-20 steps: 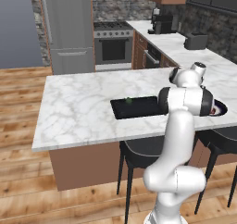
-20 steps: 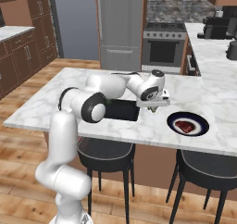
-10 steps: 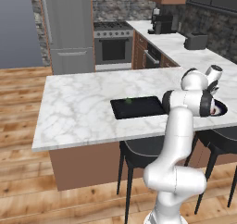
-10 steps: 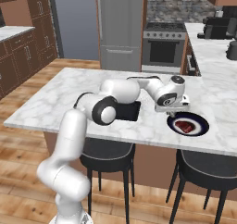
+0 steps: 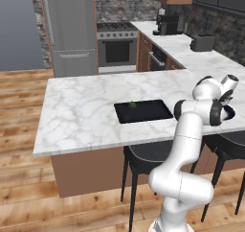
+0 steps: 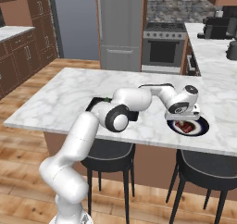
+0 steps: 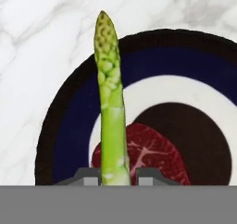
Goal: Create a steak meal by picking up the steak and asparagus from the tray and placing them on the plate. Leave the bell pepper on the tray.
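I am working the placing step, and in the hand view I am reading the plate (image 7: 69, 126) from its left rim across. At about eleven o'clock from the plate's middle the tip of the asparagus (image 7: 111, 102) is reaching out over the dark rim, and the stalk is running down to six o'clock, where my gripper (image 7: 119, 176) is pinching its butt end between the two tips. Just right of the stalk, low in the white centre, the steak (image 7: 148, 156) is already lying, with a dark round patch beside it at about three o'clock.

In the right base view the tray (image 6: 95, 105) is sitting at nine o'clock from the plate (image 6: 201, 126), well apart, and the gripper (image 6: 184, 113) is hanging over the plate's far-left edge. In the left base view the pepper (image 5: 132, 104) is showing as a green speck on the tray (image 5: 143, 112), which is where it should be left.

To do this well, I am judging I should shift a little toward the plate's middle and come down low before letting go, so the stalk is not tipping over the rim onto the counter; laying it beside the steak looks safest
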